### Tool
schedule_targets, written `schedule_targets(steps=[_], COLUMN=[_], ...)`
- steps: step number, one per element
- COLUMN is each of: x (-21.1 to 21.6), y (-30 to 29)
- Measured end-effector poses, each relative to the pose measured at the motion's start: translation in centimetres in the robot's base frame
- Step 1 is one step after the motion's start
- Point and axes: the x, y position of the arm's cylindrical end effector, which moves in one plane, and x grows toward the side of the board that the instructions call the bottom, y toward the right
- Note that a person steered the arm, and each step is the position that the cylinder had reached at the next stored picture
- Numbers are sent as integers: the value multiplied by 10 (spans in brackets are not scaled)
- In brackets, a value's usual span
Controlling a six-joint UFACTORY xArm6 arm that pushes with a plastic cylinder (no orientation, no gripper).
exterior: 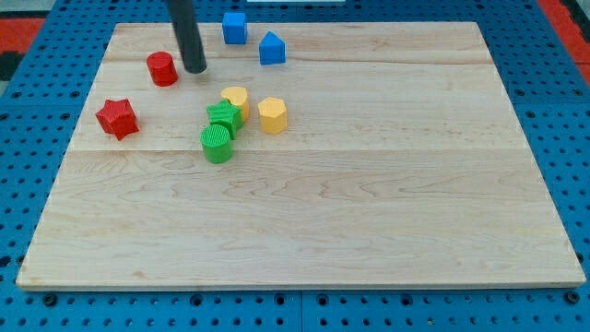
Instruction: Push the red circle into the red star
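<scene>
The pale wooden board [369, 212] is made of long planks with visible grain and seams, lying on a blue perforated surface [572, 111] that shows on all sides; a red patch of that surround peeks in at the view's top corners. All the blocks are small, matte plastic pieces clustered toward the board's top-left corner. The red circle [162, 69], a short cylinder, stands near the top edge, and the red star [117, 118] lies below and to the left of it, close to the left edge, the two clearly apart. My tip [195, 69], the lower end of a smooth dark rod that runs out of the view's top so its upper part is cut off, rests on the board just beside the red circle on its right side; whether they touch is hard to tell. There are no jaws on this rod, so nothing is clenched or grasped. Near the top edge sit a blue cube [234, 28] and a blue house-shaped block [271, 48]. Further in, a yellow block [236, 99] with a rounded top is partly hidden behind a green star [222, 117], which touches a ribbed green cylinder [217, 145] below it. A yellow hexagon [272, 115] stands just to the right of that group.
</scene>
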Motion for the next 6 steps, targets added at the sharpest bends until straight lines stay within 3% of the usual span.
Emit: schedule_targets(steps=[1,3,4,6], x=[-17,73,39,45], y=[-37,-104,-88,-37])
